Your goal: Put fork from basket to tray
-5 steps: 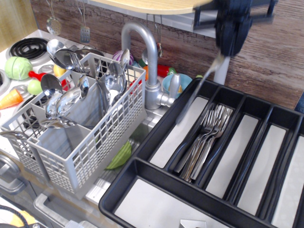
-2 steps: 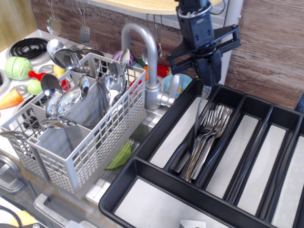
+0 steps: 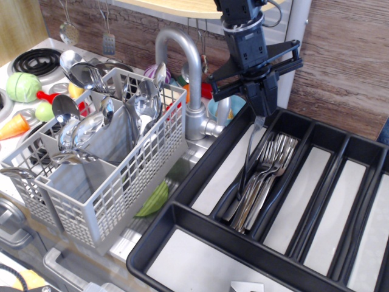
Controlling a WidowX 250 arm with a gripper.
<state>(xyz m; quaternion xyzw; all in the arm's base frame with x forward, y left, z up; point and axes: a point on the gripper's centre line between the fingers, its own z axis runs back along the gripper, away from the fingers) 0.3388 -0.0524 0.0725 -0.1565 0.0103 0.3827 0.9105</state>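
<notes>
Brown wood-grain wall panels back a toy kitchen counter, and against them the black gripper (image 3: 260, 108) hangs just above the far rim of the black cutlery tray (image 3: 200, 167). Its fingers are pressed together on the top end of a silver fork (image 3: 248, 155), which hangs steeply from the claw with its lower end down among the pile of forks (image 3: 264, 179) in the tray's second long compartment. The fork is therefore out of the grey cutlery basket (image 3: 103, 182) and partly inside the tray, though not yet lying flat.

Room is tight to the left, where the curved steel faucet (image 3: 185, 79) stands near the gripper's cross-bar. A white upright post (image 3: 296, 55) rises close behind on the right. Below, the compartment walls run close on both sides of the fork; the first compartment beside it shows only pale floor, as do the long ones further right.

Further left, the basket holds spoons (image 3: 82, 131) in its upright cells, well apart from the claw. Toy vegetables (image 3: 24, 88) and a stove coil (image 3: 36, 59) lie beyond it.

Against the frame just before, the gripper sits slightly left and lower, and the fork leans more, its lower end further left in the pile.
</notes>
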